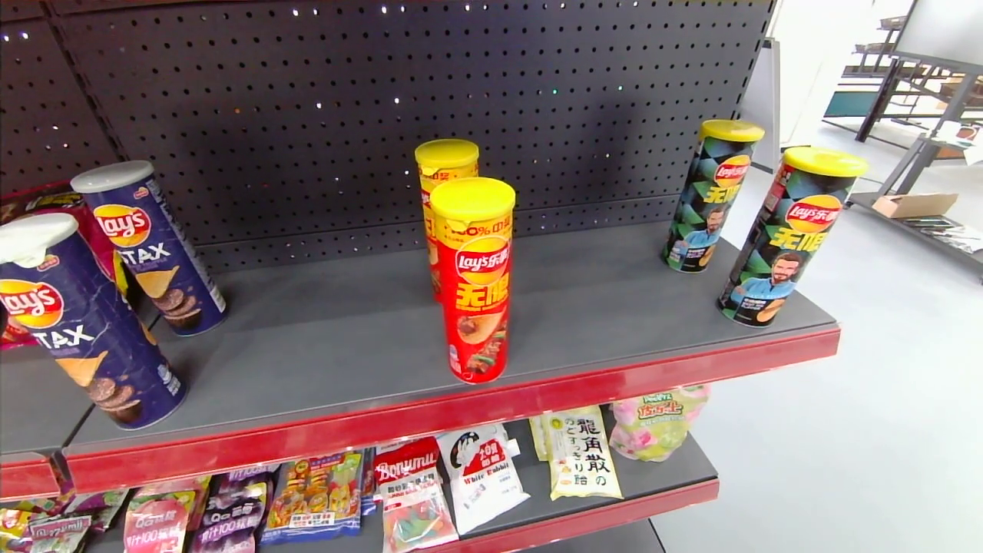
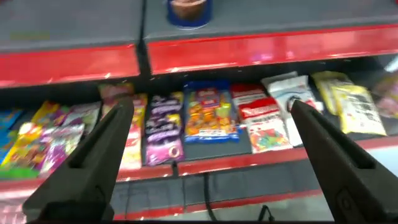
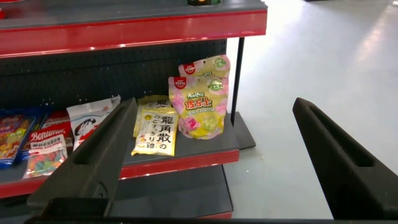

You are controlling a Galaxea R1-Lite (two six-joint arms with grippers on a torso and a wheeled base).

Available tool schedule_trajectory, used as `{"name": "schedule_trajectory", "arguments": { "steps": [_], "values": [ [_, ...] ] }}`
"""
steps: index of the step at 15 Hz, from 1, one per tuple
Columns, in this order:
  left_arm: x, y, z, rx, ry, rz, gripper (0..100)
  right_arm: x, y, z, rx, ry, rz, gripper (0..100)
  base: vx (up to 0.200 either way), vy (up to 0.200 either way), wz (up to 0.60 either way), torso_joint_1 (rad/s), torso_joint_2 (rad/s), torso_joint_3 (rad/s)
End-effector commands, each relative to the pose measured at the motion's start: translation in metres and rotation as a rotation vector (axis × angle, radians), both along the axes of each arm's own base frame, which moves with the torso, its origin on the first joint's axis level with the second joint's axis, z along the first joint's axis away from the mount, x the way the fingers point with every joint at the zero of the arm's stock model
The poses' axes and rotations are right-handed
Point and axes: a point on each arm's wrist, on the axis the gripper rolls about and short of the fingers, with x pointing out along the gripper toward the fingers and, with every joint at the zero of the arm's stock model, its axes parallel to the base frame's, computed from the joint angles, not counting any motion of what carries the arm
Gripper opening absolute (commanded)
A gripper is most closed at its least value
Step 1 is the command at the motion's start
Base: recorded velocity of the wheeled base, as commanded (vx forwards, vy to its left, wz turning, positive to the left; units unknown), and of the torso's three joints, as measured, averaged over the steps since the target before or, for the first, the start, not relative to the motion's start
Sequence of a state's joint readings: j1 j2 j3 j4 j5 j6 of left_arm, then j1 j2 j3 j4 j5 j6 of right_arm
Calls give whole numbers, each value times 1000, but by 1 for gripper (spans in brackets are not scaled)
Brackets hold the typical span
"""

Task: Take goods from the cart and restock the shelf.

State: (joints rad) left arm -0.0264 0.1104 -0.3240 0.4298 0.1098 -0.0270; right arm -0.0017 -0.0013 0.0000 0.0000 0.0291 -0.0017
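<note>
The upper shelf carries chip cans in three pairs. Two blue cans stand at its left end, two red cans with yellow lids stand one behind the other in the middle, and two dark cans stand at the right end. On the lower shelf lie candy bags, with a pink-and-green pouch upright at the right end, just beside a yellow bag. The left gripper hangs before the lower shelf, fingers apart and holding nothing. The right gripper is likewise spread and empty, near the shelf's right end.
</note>
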Motion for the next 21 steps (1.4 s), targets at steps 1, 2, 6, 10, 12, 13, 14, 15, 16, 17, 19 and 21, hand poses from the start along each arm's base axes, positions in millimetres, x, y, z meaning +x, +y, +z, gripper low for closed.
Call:
{"name": "schedule_trajectory", "arguments": {
  "steps": [1,2,6,10,12,13,14,15,16,17,19,21],
  "values": [
    [1,-3,-4,-1,15,58,100,0,0,0,0,1,2,100,0,0,600,2,2,-2],
    [1,-3,-7,-2,20,63,100,0,0,0,0,1,2,100,0,0,600,-2,-2,-2],
    [1,-2,-31,-6,-38,-19,100,0,0,0,3,1,2,100,0,0,450,5,3,1],
    [5,-4,-32,-19,-84,-113,100,0,0,0,3,1,0,100,0,0,0,0,0,0],
    [7,-4,-34,-13,-91,-113,100,0,0,0,3,1,2,100,0,0,0,0,0,0],
    [12,-5,-36,-11,-154,-124,100,0,0,0,3,1,2,100,0,0,0,0,0,0],
    [16,-6,-39,-20,-197,-167,100,0,0,0,5,1,0,100,0,0,0,0,0,0],
    [18,-6,-41,-13,-221,-196,100,0,0,0,3,1,0,100,0,0,0,0,0,0],
    [19,-6,-42,-15,-224,-188,100,0,0,0,3,1,0,100,0,0,0,0,0,0],
    [19,-5,-42,-20,-224,-163,100,0,0,0,3,1,2,100,0,0,0,0,0,0],
    [19,-5,-42,-30,-224,-151,100,0,0,0,3,1,0,100,0,0,0,0,0,0],
    [19,-5,-42,-46,-225,-148,100,0,0,0,3,1,2,100,0,0,0,0,0,0]
  ]
}}
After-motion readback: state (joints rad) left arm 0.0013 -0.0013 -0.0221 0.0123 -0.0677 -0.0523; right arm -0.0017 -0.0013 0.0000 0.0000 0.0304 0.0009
